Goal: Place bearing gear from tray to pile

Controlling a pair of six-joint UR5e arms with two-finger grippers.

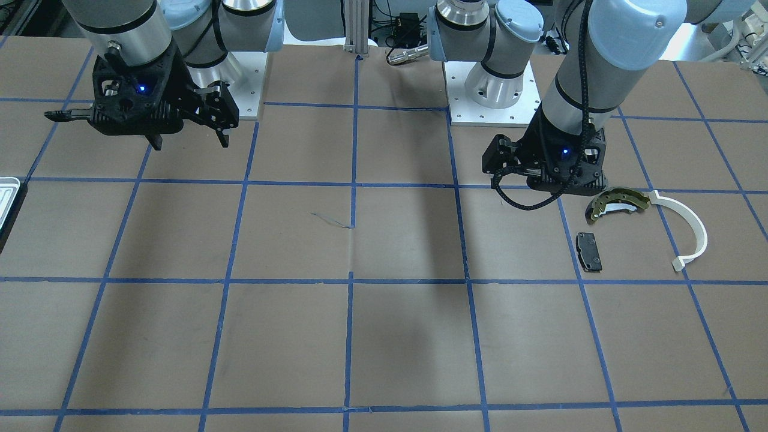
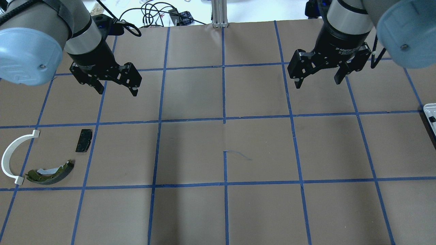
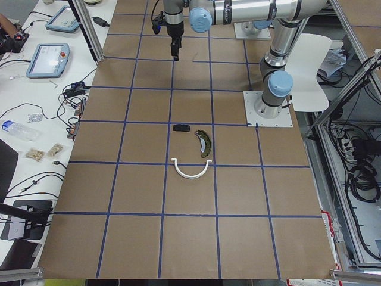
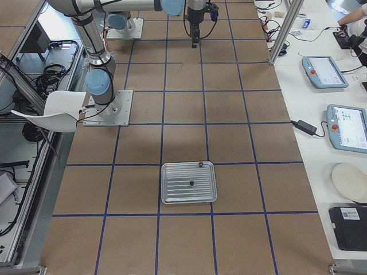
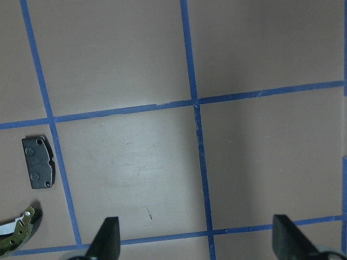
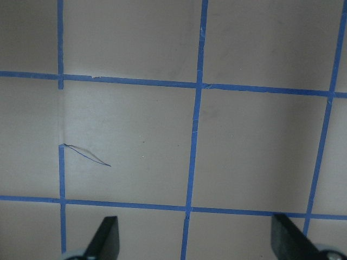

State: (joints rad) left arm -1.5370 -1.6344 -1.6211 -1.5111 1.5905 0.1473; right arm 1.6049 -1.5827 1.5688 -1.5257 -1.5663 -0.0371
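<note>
Brown paper with a blue tape grid is covering the bench [image 2: 190, 153]. From overhead, the left claw [image 2: 118, 91] is hanging above it with its fingers spread wide and nothing between them. The right claw [image 2: 318, 83] is hanging the same way, wide open and empty, well apart from the left one. The pile is lying at the left edge: a white arc [image 2: 4, 160], an olive shoe [image 2: 51, 173] just beside the arc's near end, and a black pad [image 2: 83, 140] apart from both. Only a corner of the tray [image 2: 430, 110] is showing at the right edge.

From the front, the right claw is showing spread fingers. The left one is hovering high above the table, to the left of the shoe, with its fingers hidden.

From the left end, the arc, shoe and pad are lying near the left arm's base.

From the right end, the whole tray is sitting flat, well away from both claws. A dark part [image 4: 191, 183] is lying near its middle and a second speck [image 4: 200, 164] by its far rim, both too small to tell which is the gear.

At the left wrist, two fingertips [image 5: 108, 241] are standing far apart over bare paper, with the pad and the shoe's tip off to the side.

At the right wrist, the fingertips [image 6: 108, 238] are likewise gaping over bare grid
</note>
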